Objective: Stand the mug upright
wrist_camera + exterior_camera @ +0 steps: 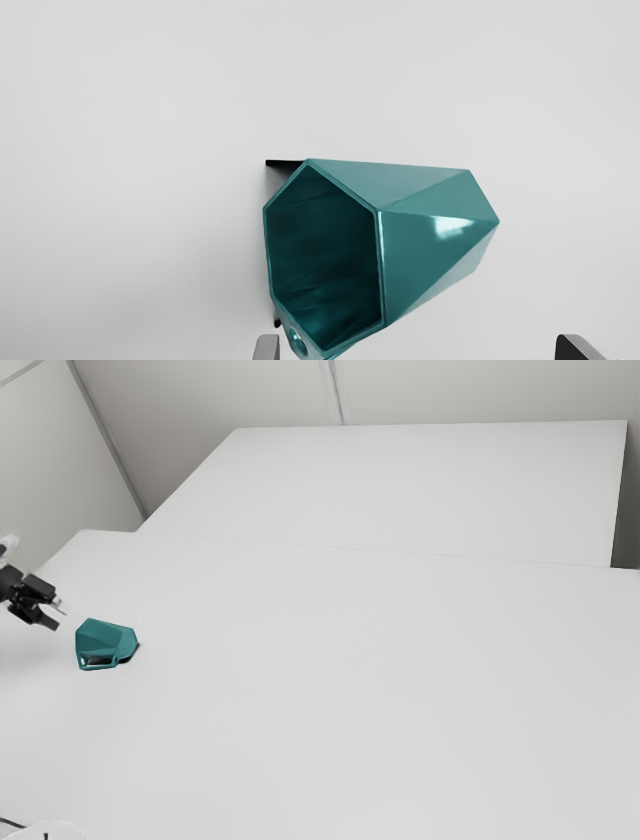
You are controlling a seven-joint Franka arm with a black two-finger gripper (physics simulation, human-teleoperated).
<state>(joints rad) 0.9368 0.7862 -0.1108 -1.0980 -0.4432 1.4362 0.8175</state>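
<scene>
Exterior view, pincer (pixel 60 620) tilted (parted), near mug (pixel 103 638)

The exterior camera looked down from well back, across the table (pixel 350 690) toward the wall (pixel 230 390) at twelve o'clock, with the gripper (pixel 60 620) at nine. The wrist camera faced down, close above the mug (pixel 425 260). Both views shared mug, fingertips and nearby tabletop.
</scene>
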